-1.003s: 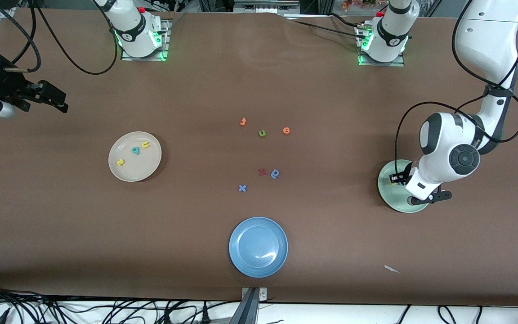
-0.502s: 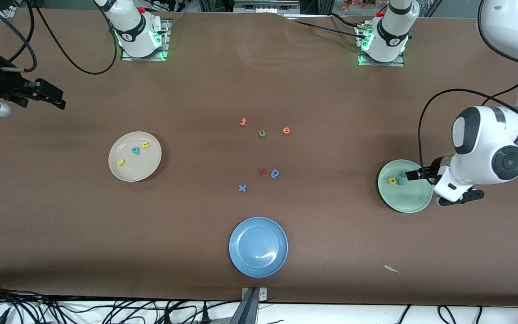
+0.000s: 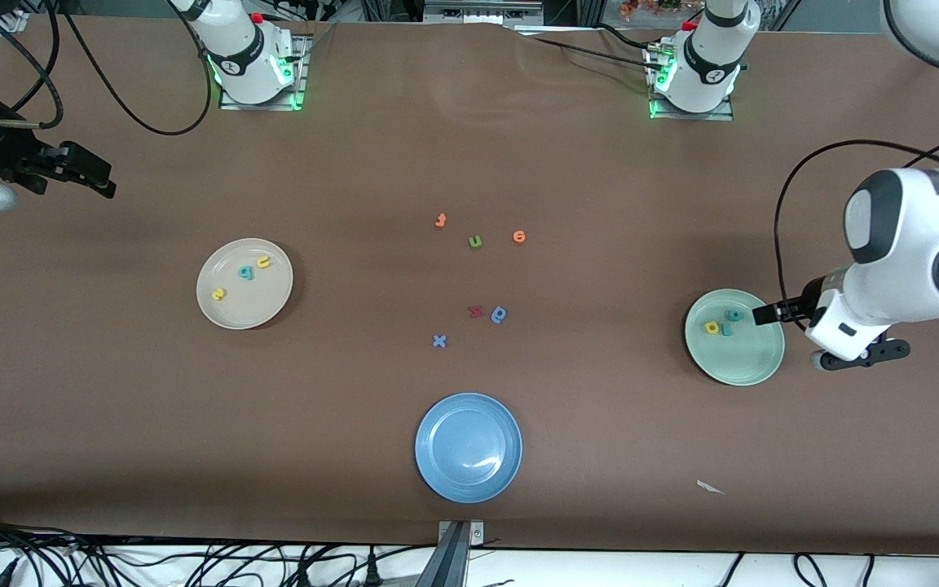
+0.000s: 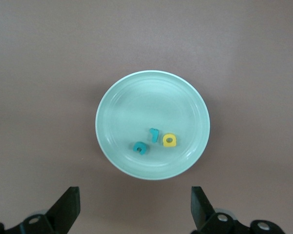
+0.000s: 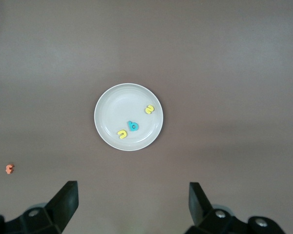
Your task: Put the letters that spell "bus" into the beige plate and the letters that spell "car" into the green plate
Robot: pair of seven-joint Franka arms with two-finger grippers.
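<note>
Brown bench (image 3: 111, 408). Right gripper (image 3: 99, 181) up over bare bench at the right arm's end, fingers apart, holding nothing. Beige plate (image 3: 266, 306) lies nearer the camera than that gripper's spot; in it: yellow "s" (image 3: 218, 294), teal "b" (image 3: 246, 272), yellow "u" (image 3: 263, 262), all lying flat and apart from each other.

Mid-bench loose letters: orange "t" (image 3: 440, 220), green "u" (image 3: 475, 241), orange "e" (image 3: 519, 236), red "z" (image 3: 475, 311), blue round letter (image 3: 500, 314), blue "x" (image 3: 438, 341). Blue plate (image 3: 437, 473) nearest the camera.

Green plate (image 3: 751, 367) at the left arm's end holds yellow "a" (image 3: 711, 327), teal "r" (image 3: 726, 330) and teal "c" (image 3: 734, 315), close together. Left gripper (image 3: 765, 314) over that plate's rim, fingers spread wide, nothing held.
</note>
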